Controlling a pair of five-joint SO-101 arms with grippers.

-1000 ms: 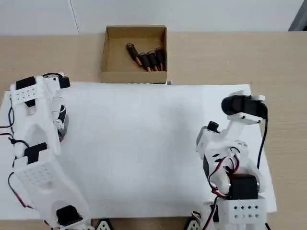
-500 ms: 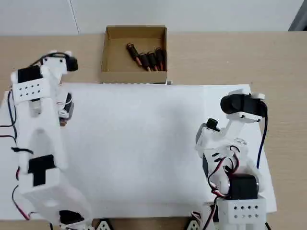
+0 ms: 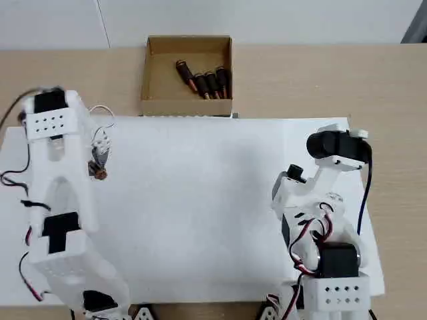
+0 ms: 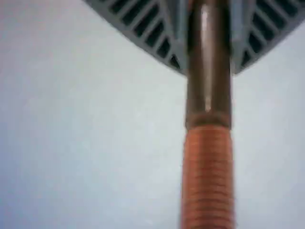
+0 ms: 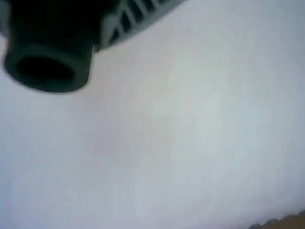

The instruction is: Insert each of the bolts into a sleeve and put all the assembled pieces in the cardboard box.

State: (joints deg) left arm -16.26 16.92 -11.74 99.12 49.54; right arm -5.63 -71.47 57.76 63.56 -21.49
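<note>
- A box [image 3: 160,80] of brown cardboard, rectangular and open-topped, is set on the table [image 3: 300,73] just beyond the far edge of a white sheet [image 3: 200,200].
- Four pieces [image 3: 212,82] are held in it, grouped toward its right half. They are slim, dark cylinders with copper-coloured ends, laid side by side, and the leftmost is slanted away from the rest.
- The left gripper [image 3: 99,159] is seen closed on a bolt [image 4: 208,157] over the left part of the sheet, near its far edge.
- The bolt is gripped by its smooth, glossy brown shank, and its copper-coloured threaded end is left jutting past the ribbed grey jaws.
- The right gripper [image 3: 292,179] is placed over the right part of the sheet, clamped on a sleeve [image 5: 47,64].
- The sleeve is a matte black tube, and its round, hollow mouth is turned toward the wrist camera.
- The table is made of pale wood; the sheet is plain and smooth.
</note>
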